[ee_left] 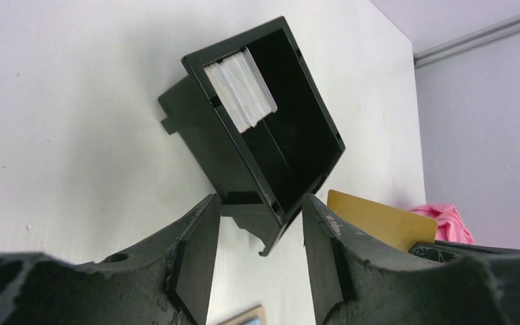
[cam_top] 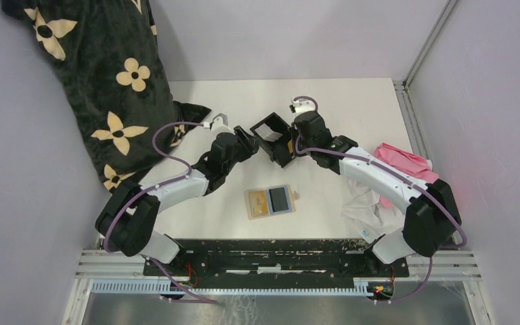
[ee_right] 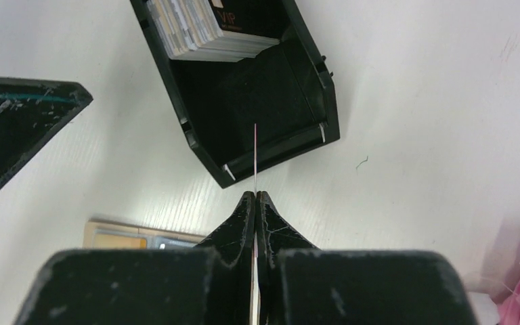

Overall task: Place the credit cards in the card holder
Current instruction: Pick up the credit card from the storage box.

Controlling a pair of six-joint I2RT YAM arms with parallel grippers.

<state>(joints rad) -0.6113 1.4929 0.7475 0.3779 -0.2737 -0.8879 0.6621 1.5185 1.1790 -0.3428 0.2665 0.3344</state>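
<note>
Your left gripper (ee_left: 261, 203) is in the air beside the black tray's (ee_left: 291, 128) left side, fingers half apart; they are gripping nothing. The card holder (cam_top: 271, 202) is lying open nearer you than the right gripper (ee_right: 255, 196), whose fingers are pinching a golden-yellow card (ee_left: 379, 220).

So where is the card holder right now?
Top view: the card holder lies open on the table, centred left to right, on the near side of the black tray.

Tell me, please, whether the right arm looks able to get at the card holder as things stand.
Probably yes. The right gripper, shut on a golden card at the black tray, has only bare table between it and the card holder, which lies open nearer the robot.
</note>
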